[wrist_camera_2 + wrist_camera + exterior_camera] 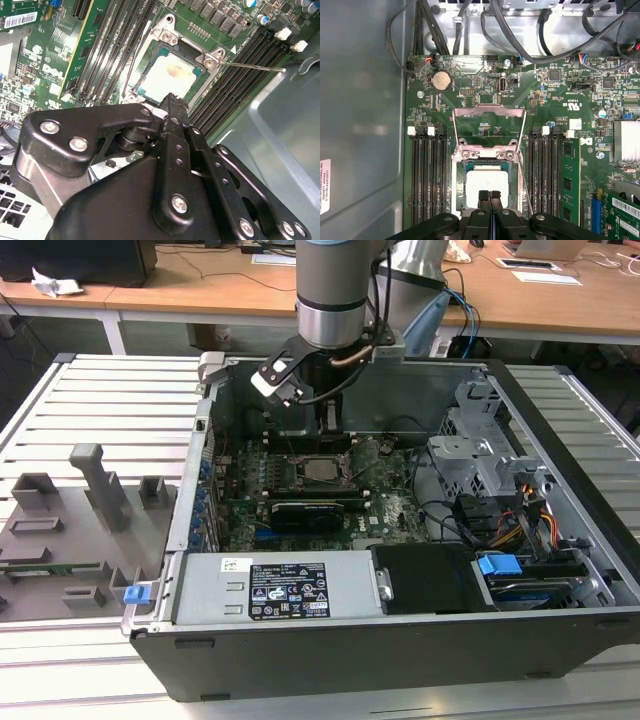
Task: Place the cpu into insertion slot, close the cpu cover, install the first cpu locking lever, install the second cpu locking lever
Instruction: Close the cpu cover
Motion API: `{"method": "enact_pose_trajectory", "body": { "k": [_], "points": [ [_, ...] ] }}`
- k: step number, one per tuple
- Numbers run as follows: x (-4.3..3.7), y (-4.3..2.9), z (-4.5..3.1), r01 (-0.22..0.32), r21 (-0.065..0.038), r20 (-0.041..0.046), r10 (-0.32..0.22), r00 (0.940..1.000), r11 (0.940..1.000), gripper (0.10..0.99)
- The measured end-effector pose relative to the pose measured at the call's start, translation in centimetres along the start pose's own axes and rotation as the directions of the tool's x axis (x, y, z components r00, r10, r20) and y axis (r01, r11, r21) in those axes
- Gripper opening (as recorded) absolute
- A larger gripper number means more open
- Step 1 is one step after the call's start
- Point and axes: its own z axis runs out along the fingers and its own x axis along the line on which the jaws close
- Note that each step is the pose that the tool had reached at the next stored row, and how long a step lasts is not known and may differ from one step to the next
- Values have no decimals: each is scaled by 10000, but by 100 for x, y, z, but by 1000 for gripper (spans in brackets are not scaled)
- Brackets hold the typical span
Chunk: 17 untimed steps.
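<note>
Arm reaches down into the open computer case (560,440), gripper (490,195) low over the green circuit board (470,75).

- The cpu (480,177) lies flat inside the insertion slot (461,182), silvery top up. The placing step looks done.
- The cpu cover (489,111) is swung back off the slot on its hinge, with board showing through its cut-out. It is open, which leaves the chip bare.
- One locking lever (250,65) juts out over the memory slots (235,75), unhooked. I judge that is why the cover is free.
- Jaws are clenched tip to tip on nothing, hovering just over the chip's near edge in both wrist views. A narrow point like this suits nudging, not grasping.
- Contact with the chip: cannot tell.
</note>
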Motion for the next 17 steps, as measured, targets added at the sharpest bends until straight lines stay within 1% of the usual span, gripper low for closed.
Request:
{"method": "enact_pose_trajectory", "body": {
  "k": [2, 3, 5, 6, 8, 17],
  "points": [
    [0, 24, -5, 1, 0, 0, -1, 10000, 10000, 106],
    [-1, 54, -21, 1, 2, 3, -1, 10000, 10000, 106],
    [3, 68, -83, 1, 1, 6, -1, 10000, 10000, 106],
    [4, 72, -91, 1, 1, 7, -1, 10000, 10000, 106],
    [6, 95, -94, 0, 0, 6, 0, 10000, 10000, 106],
    [6, 248, -86, 1, 6, 6, -1, 10000, 10000, 106]
  ]
}}
